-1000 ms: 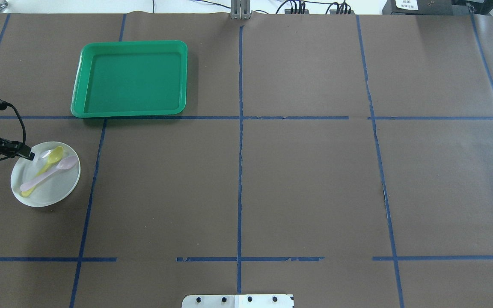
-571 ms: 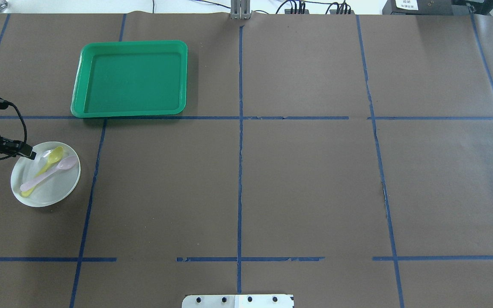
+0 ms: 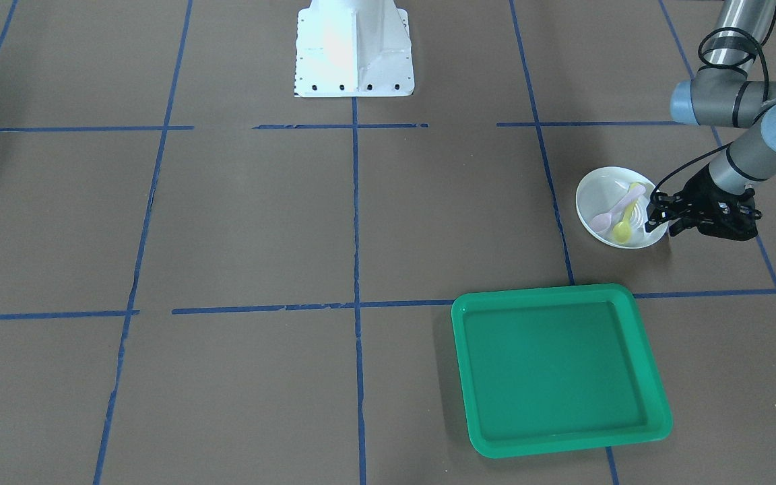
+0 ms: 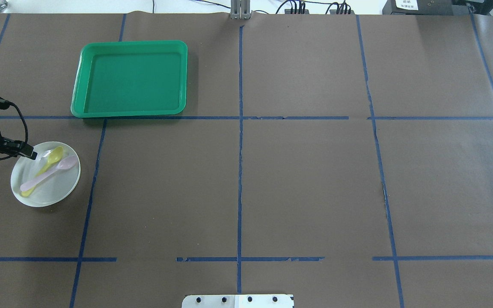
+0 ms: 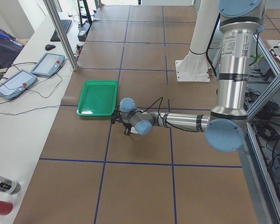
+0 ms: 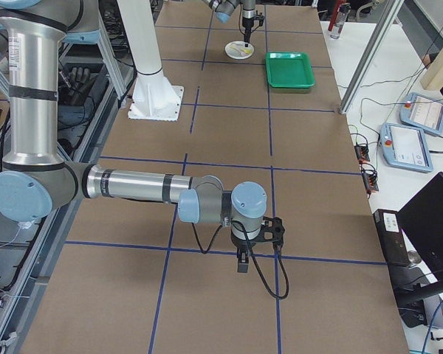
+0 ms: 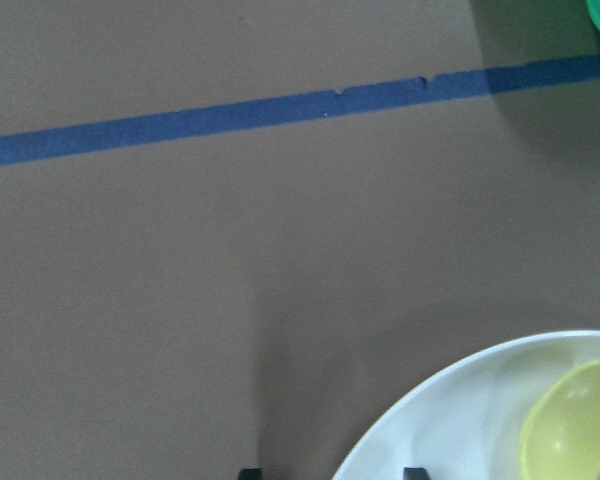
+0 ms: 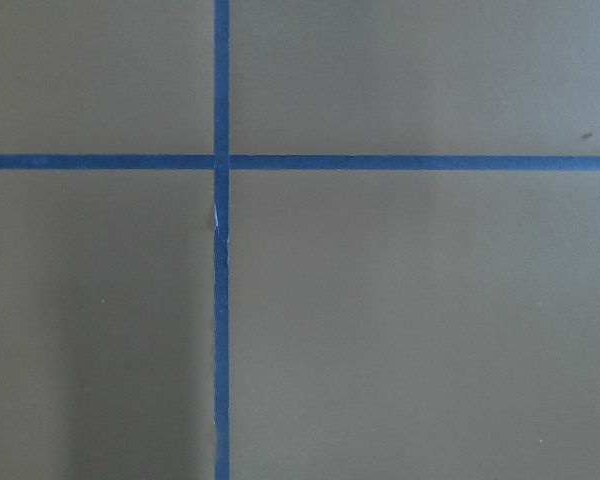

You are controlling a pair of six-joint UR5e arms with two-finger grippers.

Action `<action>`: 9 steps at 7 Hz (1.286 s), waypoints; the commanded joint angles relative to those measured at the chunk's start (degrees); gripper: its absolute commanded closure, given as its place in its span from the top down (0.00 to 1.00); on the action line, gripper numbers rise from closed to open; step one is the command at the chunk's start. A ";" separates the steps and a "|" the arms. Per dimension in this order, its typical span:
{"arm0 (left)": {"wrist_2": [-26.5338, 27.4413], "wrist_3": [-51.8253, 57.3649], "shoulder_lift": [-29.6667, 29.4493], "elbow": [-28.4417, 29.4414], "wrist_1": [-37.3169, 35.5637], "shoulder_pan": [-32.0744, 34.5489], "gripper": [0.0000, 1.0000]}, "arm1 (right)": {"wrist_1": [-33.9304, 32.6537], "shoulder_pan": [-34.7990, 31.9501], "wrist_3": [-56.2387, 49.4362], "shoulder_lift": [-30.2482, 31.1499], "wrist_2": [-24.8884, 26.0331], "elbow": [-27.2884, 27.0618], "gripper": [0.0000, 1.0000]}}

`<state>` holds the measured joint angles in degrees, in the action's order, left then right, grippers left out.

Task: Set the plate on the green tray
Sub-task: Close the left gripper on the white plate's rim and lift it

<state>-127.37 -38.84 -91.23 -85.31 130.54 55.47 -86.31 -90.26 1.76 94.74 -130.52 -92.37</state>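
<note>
At the plate my left gripper stands with jaws apart, astride the rim. The plate sits on the table, near but clear of the green tray, and holds 2 spoons. Far from the plate hangs my right gripper; I cannot tell how its jaws stand.

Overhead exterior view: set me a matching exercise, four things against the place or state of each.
Things:
1. plate
2. green tray
3. yellow spoon
4. left gripper

Places or states:
A. empty, farther from the robot than the plate
B. jaws open, astride the plate's rim
C. carrying two spoons
D. lying on the plate with the pink spoon

Pairs: 1-C, 2-A, 3-D, 4-B
</note>
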 commanded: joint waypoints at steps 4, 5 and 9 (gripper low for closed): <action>-10.64 5.77 0.87 -0.47 -0.54 0.51 0.00 | 0.00 0.00 0.00 0.00 0.00 0.00 1.00; -15.14 6.75 1.22 -0.65 -0.64 3.65 0.00 | 0.00 0.00 0.00 0.00 0.00 0.00 1.00; -25.20 8.17 1.49 -1.70 -2.55 8.77 0.00 | 0.00 0.00 0.00 0.00 0.00 0.00 1.00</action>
<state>-151.13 -30.72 -89.70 -86.96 129.26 62.86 -86.31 -90.26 1.76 94.75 -130.52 -92.37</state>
